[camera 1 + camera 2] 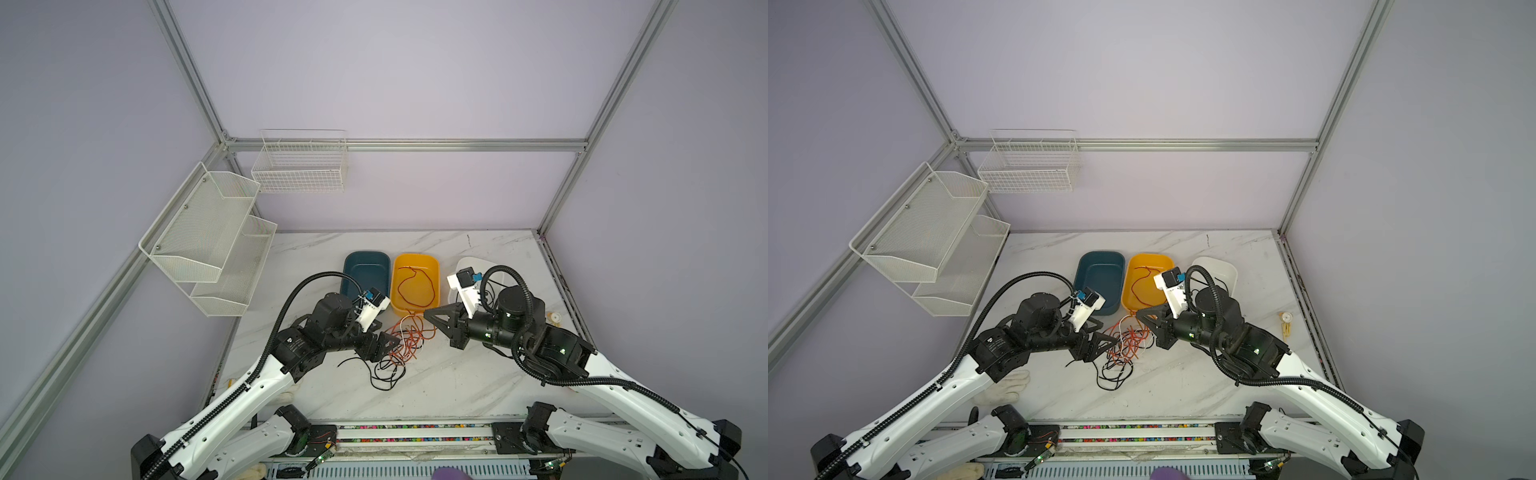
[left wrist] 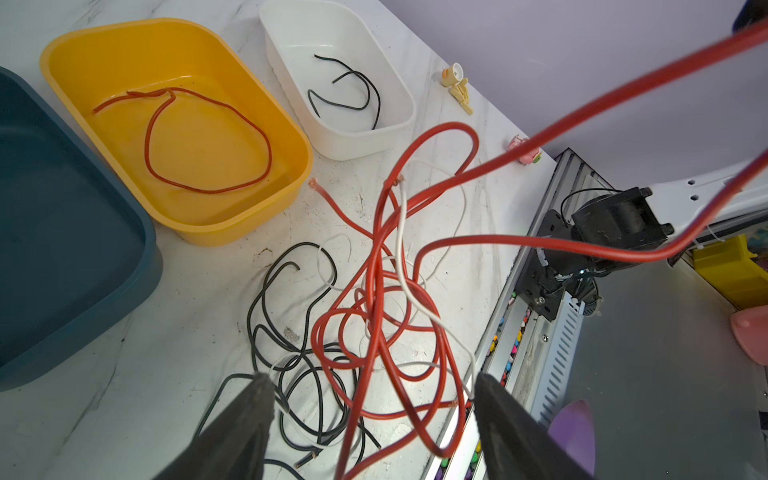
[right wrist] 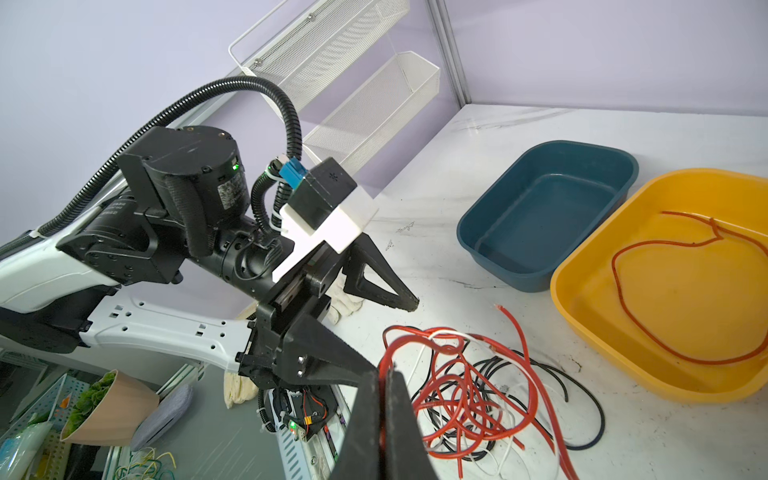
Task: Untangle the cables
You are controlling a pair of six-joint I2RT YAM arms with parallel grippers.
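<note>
The cables (image 1: 405, 338) lie as a tangle of thin red, black and white wires on the marble table, seen in both top views (image 1: 1127, 340). My left gripper (image 2: 372, 386) is well above the tangle's left side, open, with red, white and black strands between its fingers. My right gripper (image 3: 384, 374) is at the tangle's right side, shut on a red cable (image 2: 623, 99) that rises taut from the pile. A single red cable (image 1: 415, 286) lies in the yellow bin (image 1: 415, 258). A black cable (image 2: 349, 91) lies in the white bin (image 2: 357, 141).
A dark blue bin (image 1: 365, 254) stands left of the yellow one, with nothing in it. Two white wire baskets (image 1: 208, 237) hang on the left wall and one (image 1: 299, 166) at the back. A small wooden toy (image 1: 555, 319) is near the right edge. A glove (image 1: 1009, 386) lies front left.
</note>
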